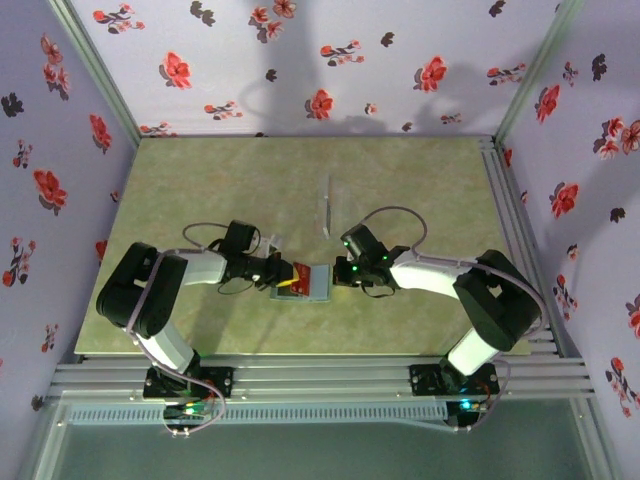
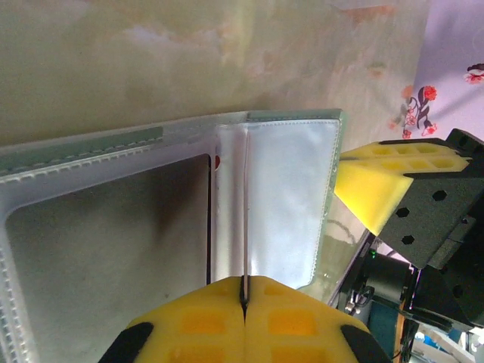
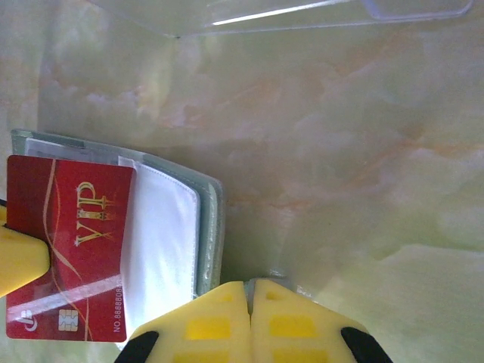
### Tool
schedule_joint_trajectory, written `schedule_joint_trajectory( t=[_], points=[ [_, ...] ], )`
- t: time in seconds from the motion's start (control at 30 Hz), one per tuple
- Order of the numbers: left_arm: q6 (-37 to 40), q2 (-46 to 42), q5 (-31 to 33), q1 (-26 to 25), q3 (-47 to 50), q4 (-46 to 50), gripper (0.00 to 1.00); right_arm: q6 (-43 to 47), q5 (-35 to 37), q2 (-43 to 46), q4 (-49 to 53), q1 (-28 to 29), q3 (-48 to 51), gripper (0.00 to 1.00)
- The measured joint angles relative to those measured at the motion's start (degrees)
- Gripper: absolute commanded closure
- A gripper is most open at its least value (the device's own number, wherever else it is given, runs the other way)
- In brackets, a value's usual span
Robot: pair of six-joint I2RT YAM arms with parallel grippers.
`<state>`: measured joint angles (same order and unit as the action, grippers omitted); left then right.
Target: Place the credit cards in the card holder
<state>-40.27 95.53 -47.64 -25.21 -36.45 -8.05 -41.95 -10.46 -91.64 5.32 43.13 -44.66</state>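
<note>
The grey-teal card holder [image 1: 316, 286] lies open on the table between my two grippers, its clear sleeves [image 2: 287, 204] showing. My left gripper [image 2: 243, 281] is shut on a red credit card [image 3: 68, 249] marked VIP. In the left wrist view that card appears edge-on as a thin line [image 2: 244, 227]. Its far end is above a clear sleeve of the card holder [image 3: 208, 227]. My right gripper [image 3: 250, 286] is shut on the grey edge of the holder's cover at its right side. From above, the left gripper [image 1: 276, 272] and right gripper [image 1: 336, 275] flank the holder.
A clear plastic stand [image 1: 326, 205] sits on the marbled green table [image 1: 220, 180] just behind the holder, also along the top of the right wrist view [image 3: 302, 11]. Flowered walls enclose the table on three sides.
</note>
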Motion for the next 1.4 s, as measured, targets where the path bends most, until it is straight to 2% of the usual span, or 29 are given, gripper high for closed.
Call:
schedule_joint_trajectory(
  t=[0.2, 0.43, 0.47, 0.57, 0.63, 0.77, 1.03, 1.17, 1.3, 1.4],
  points=[
    [-1.46, 0.04, -0.15, 0.0, 1.33, -3.61, 1.0, 0.0, 0.0, -1.14, 0.59, 0.07, -1.16, 0.89],
    [-1.25, 0.11, -0.9, 0.13, 1.9, -4.46, 1.0, 0.0, 0.22, -1.11, 0.81, 0.07, -1.18, 0.91],
    [-0.92, 0.07, -0.87, 0.17, 1.9, -3.82, 1.0, 0.0, 0.22, -1.11, 1.01, 0.07, -1.29, 0.9],
    [-0.02, -0.74, -0.81, 0.33, 1.9, -1.84, 1.0, -0.44, 0.22, -1.03, 1.53, 0.11, -1.49, 0.75],
    [0.37, -1.64, -0.81, 0.35, 1.9, -0.76, 1.0, -0.46, 0.2, -0.7, 2.29, 0.28, -1.49, 0.69],
    [0.81, -2.01, -0.79, 0.37, 1.9, 0.24, 1.0, -1.16, -0.46, 0.26, 3.26, 0.68, -1.57, 0.65],
    [1.66, -1.73, -0.39, 0.44, 1.9, 0.2, 1.0, -3.08, -1.86, -0.02, 5.38, 0.79, -2.4, 0.52],
    [3.3, -1.73, -0.13, 0.87, 1.4, 2.03, 1.0, -3.04, -1.75, -1.68, 6.73, 1.31, -4.39, 0.56],
    [5.18, -1.64, 0.09, 1.57, 0.68, 3.93, 1.0, -3.02, -1.68, -3.85, 6.69, 1.55, -4.94, 0.81],
    [6.29, -0.76, 0.15, 1.97, 0.09, 4.63, 1.0, -3.26, -0.98, -5.46, 7.08, 1.53, -5.07, 0.9]
  ],
)
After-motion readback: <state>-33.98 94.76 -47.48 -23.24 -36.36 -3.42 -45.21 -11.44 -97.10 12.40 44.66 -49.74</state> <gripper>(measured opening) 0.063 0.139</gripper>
